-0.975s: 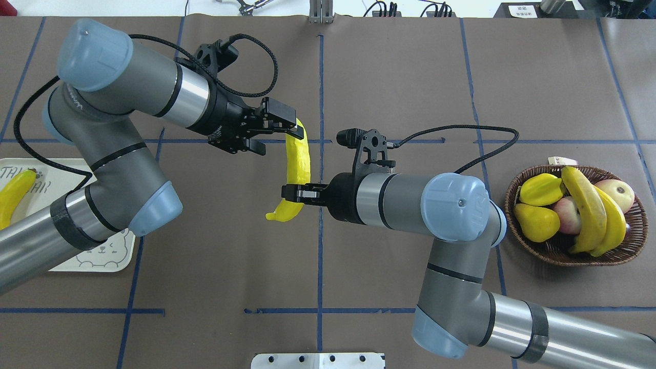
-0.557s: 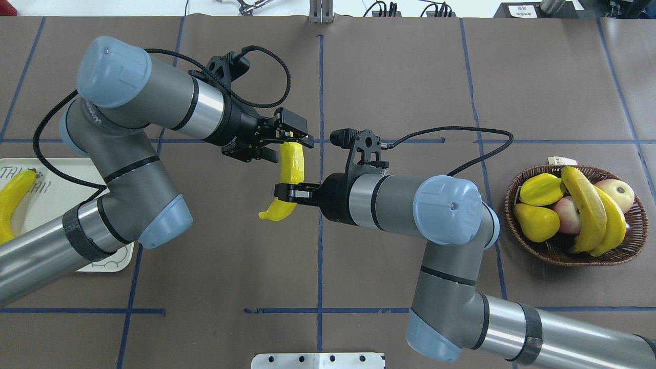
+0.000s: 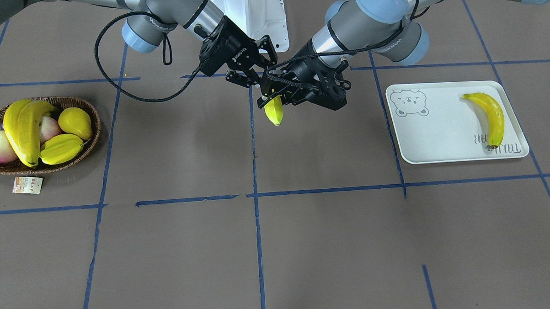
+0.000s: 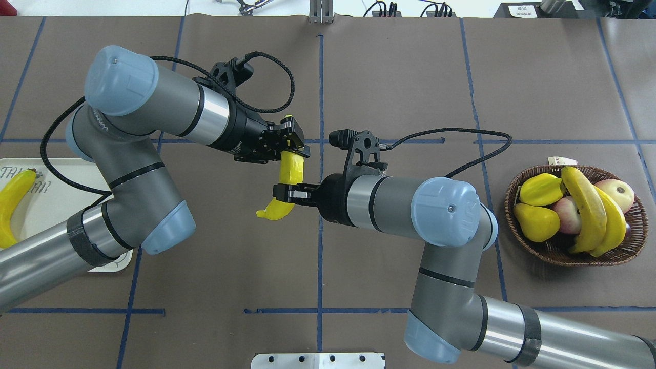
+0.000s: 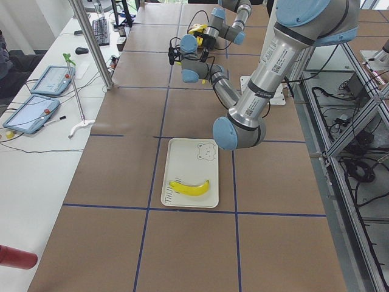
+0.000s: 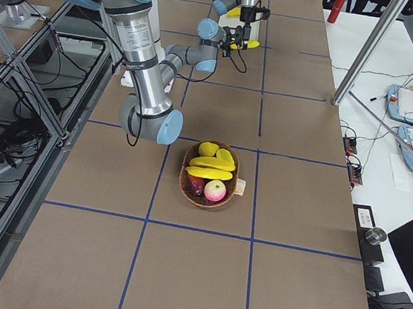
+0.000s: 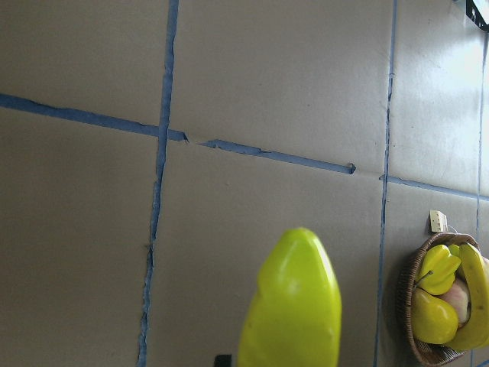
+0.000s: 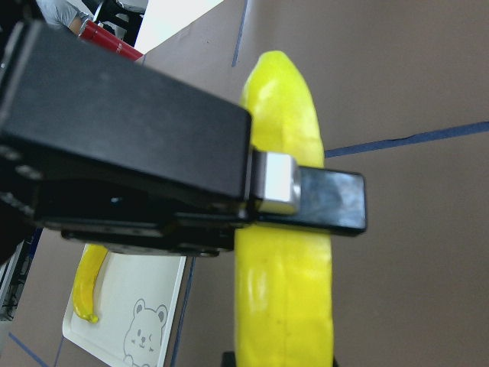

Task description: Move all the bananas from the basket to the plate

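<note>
One banana (image 4: 290, 174) hangs in the air over the table's middle, held between both arms. My right gripper (image 4: 283, 193) is shut on its lower part, and my left gripper (image 4: 292, 141) is shut on its upper end. The right wrist view shows a left finger (image 8: 306, 195) pressed across that banana (image 8: 283, 290). Two more bananas (image 4: 587, 205) lie in the wicker basket (image 4: 564, 259) at the right. Another banana (image 3: 491, 115) lies on the white bear plate (image 3: 439, 135); my left arm hides part of the plate (image 4: 51, 202) from overhead.
The basket also holds a starfruit (image 4: 540, 188), a yellow pear (image 4: 538, 223) and two reddish apples (image 4: 566, 215). Its paper tag (image 3: 27, 185) lies on the table beside it. A white mount (image 4: 318, 360) sits at the near table edge.
My left gripper moved in over the banana's upper end and closed on it. My right gripper drifted slightly left with the banana still in its grip.
</note>
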